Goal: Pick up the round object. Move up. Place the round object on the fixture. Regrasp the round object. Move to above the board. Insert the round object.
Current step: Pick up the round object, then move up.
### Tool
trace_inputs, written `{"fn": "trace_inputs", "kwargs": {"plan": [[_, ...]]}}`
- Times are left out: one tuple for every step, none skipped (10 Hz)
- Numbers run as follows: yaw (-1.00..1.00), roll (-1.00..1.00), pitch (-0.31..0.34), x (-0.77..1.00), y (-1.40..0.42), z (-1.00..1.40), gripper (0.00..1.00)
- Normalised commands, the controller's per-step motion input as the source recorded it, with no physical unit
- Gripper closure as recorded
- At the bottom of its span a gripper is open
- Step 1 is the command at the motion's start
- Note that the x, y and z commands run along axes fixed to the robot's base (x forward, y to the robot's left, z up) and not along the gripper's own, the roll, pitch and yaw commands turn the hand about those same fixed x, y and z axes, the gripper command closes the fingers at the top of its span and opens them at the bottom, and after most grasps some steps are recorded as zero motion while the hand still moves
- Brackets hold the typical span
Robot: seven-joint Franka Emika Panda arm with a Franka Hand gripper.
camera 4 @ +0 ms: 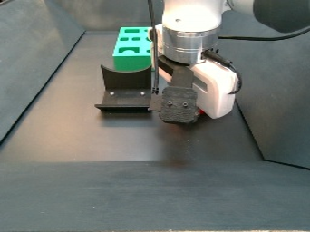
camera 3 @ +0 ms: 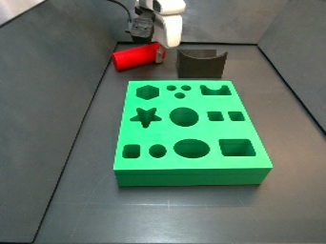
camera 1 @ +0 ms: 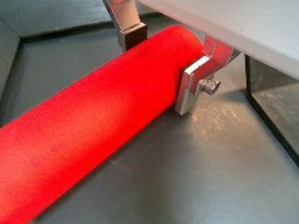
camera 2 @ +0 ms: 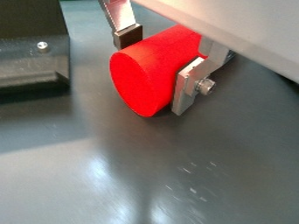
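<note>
The round object (camera 3: 133,56), a red cylinder peg, lies on its side on the tabletop (camera 3: 76,143) just beside the fixture (camera 3: 200,62), on the side away from the board's (camera 3: 192,133) far corner, with the board itself nearer the camera in that side view. The hand (camera 1: 167,59) is down over the end of the peg nearest the fixture, and both wrist views show a silver finger (camera 2: 191,86) on each flank of the red cylinder, pads against or very nearly against its curved surface. I would judge the hand narrowed onto the peg and holding it, though whether the squeeze is complete is hard to say from these angles; the peg still appears to rest on the tabletop. This looks like the first step, the pick-up, at the point of grasp. The next move calls for a straight lift clear of the tabletop, keeping the peg level, then a short carry across to the fixture so the cylinder settles lengthwise into the curved notch on top.
</note>
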Motion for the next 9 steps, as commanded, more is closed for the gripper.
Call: {"fn": "trace_inputs", "kwargs": {"plan": [[0.0, 0.0, 0.0, 0.0, 0.0, 0.0, 1.0], [0.0, 0.0, 0.0, 0.0, 0.0, 0.0, 1.0], [0.0, 0.0, 0.0, 0.0, 0.0, 0.0, 1.0], [0.0, 0.0, 0.0, 0.0, 0.0, 0.83, 1.0], [0.01, 0.0, 0.02, -0.05, 0.02, 0.83, 1.0], [0.0, 0.01, 0.055, -0.08, 0.01, 0.68, 1.0], [-0.01, 0.03, 0.063, -0.06, 0.01, 0.59, 1.0], [-0.02, 0.05, 0.087, -0.03, 0.01, 0.4, 1.0], [-0.02, 0.07, 0.103, -0.02, 0.01, 0.26, 1.0]]}}
